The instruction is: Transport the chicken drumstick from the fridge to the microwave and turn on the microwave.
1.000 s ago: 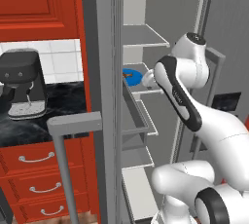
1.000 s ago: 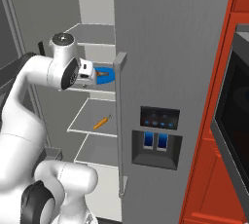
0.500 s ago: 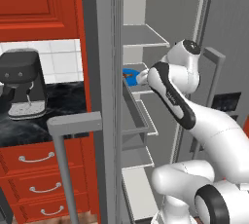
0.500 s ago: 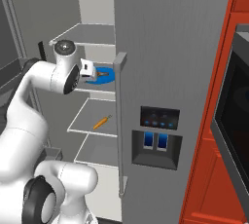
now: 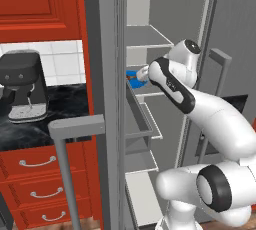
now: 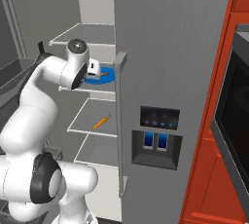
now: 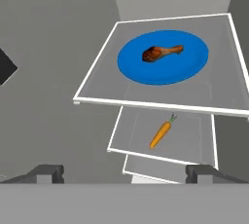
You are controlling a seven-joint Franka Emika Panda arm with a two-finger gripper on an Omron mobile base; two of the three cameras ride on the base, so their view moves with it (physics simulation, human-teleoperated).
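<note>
The chicken drumstick [image 7: 160, 52], dark brown with a paler bone end, lies on a round blue plate [image 7: 146, 72] on a white-edged shelf [image 7: 146, 96] inside the open fridge [image 6: 165, 47]. My gripper [image 7: 124, 174] is open, above and short of the shelf's front edge, with nothing between its fingertips [image 7: 46, 172]. From the right base view the gripper [image 6: 102, 73] hovers at the near rim of the blue plate [image 6: 109, 77]. The microwave [image 6: 233, 111] shows its dark glass window at the far right.
An orange carrot [image 7: 161, 133] lies on the shelf below, also visible as the carrot [image 6: 100, 121]. The fridge's left door [image 5: 107, 99] stands open beside my arm. A black coffee machine [image 5: 22, 91] sits on the dark counter. The dispenser panel [image 6: 156, 135] is on the shut right door.
My arm has reached further into the fridge, bringing the hand closer to the blue plate. The gripper has stayed open.
</note>
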